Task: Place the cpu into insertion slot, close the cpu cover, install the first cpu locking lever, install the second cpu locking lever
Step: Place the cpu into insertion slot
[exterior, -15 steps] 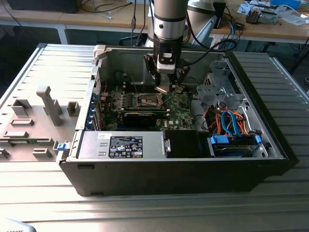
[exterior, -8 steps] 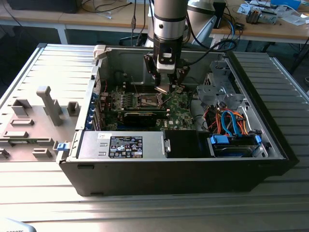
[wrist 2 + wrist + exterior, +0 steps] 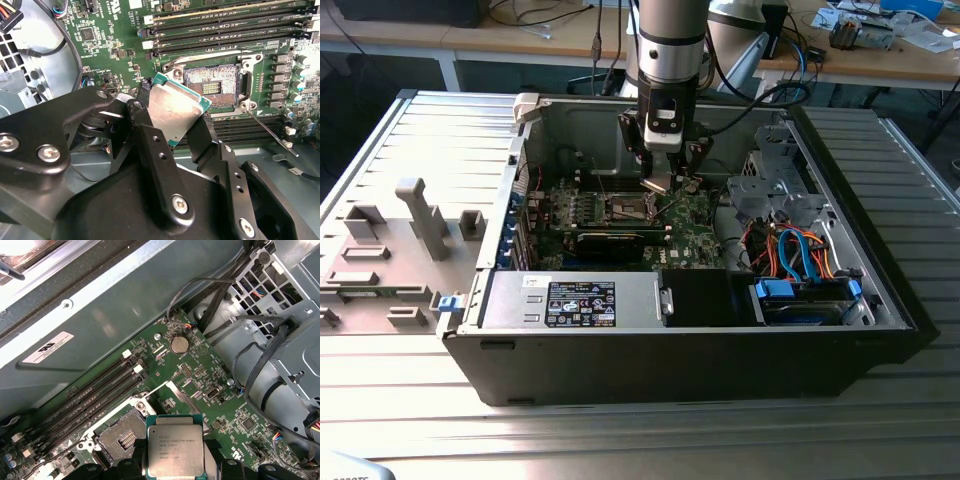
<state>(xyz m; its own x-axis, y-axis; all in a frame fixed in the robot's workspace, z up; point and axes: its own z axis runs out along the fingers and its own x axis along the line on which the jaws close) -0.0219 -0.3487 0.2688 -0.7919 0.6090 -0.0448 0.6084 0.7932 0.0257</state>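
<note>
Gripper (image 3: 662,185) down inside the open computer case (image 3: 670,365), fingers (image 3: 142,125) pinched narrowly on two opposite edges of the cpu (image 3: 176,111). Poised over the green circuit board (image 3: 107,30), near the long memory slots (image 3: 220,25). Insertion slot (image 3: 210,84) close beside the fingers, dark centre bare. Cpu cover (image 3: 182,395) swung up off the slot, seen in the first wrist view. Cpu held tilted above the board, one corner overlapping the slot's edge in the second wrist view.
</note>
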